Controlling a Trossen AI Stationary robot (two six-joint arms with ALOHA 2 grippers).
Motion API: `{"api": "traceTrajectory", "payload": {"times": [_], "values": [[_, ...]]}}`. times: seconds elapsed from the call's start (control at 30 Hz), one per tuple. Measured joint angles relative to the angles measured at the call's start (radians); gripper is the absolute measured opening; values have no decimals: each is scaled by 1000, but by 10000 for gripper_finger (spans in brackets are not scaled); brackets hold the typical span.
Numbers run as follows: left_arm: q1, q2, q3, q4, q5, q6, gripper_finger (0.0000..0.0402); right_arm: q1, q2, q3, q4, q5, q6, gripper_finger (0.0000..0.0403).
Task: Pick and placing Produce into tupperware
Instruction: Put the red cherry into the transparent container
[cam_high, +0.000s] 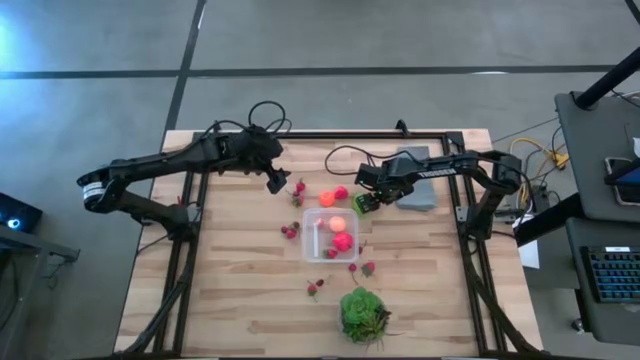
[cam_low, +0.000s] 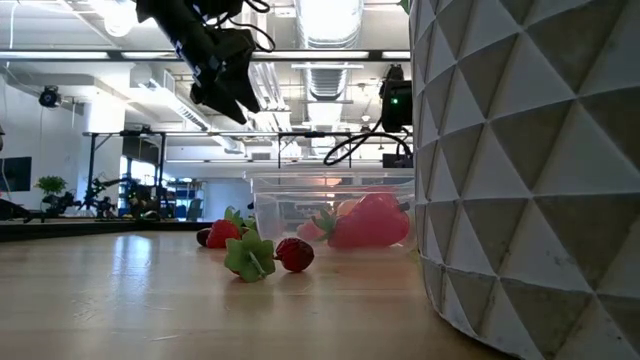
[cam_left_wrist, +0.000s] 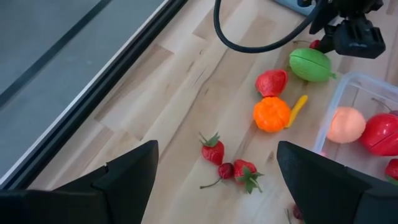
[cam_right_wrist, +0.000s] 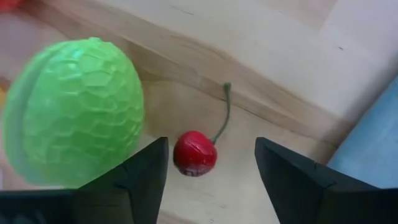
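The clear tupperware (cam_high: 330, 235) stands mid-table with a peach piece (cam_left_wrist: 346, 124) and a red piece (cam_left_wrist: 380, 134) of produce inside. My right gripper (cam_right_wrist: 211, 180) points down, open, just past the tupperware's far right corner. A small red cherry (cam_right_wrist: 194, 152) lies on the wood between its fingers, nearer one finger. A lime-green piece (cam_right_wrist: 74, 112) lies just outside that finger. My left gripper (cam_left_wrist: 217, 186) hangs open above the table, over strawberries (cam_left_wrist: 212, 149) and a cherry (cam_left_wrist: 225, 170). An orange piece (cam_left_wrist: 272, 114) and a red strawberry (cam_left_wrist: 271, 82) lie beyond them.
A flat grey slab (cam_high: 418, 190) lies right of my right gripper. A green leafy plant in a white faceted pot (cam_high: 362, 313) stands near the front edge. Loose berries (cam_high: 290, 231) lie left of the tupperware and in front of it (cam_high: 314, 288), (cam_high: 368, 268).
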Motion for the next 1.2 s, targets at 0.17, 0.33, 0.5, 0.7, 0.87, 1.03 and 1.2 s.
{"api": "traceTrajectory", "payload": {"times": [0.17,0.33,0.5,0.7,0.87,1.03,1.2], "values": [[1,0,0,0,0,0,313,0,0,0,9,0,-1,211],[1,0,0,1,0,7,313,0,0,0,9,0,-2,186],[4,0,0,3,0,17,313,0,0,-3,9,0,-2,163],[6,0,0,11,0,17,313,0,0,-22,9,0,-2,147],[6,0,0,22,0,17,313,0,0,-25,8,-1,-4,134],[6,1,0,22,0,17,313,0,0,-25,10,0,-27,115],[6,1,0,38,0,16,313,0,0,-25,10,0,-55,95]]}}
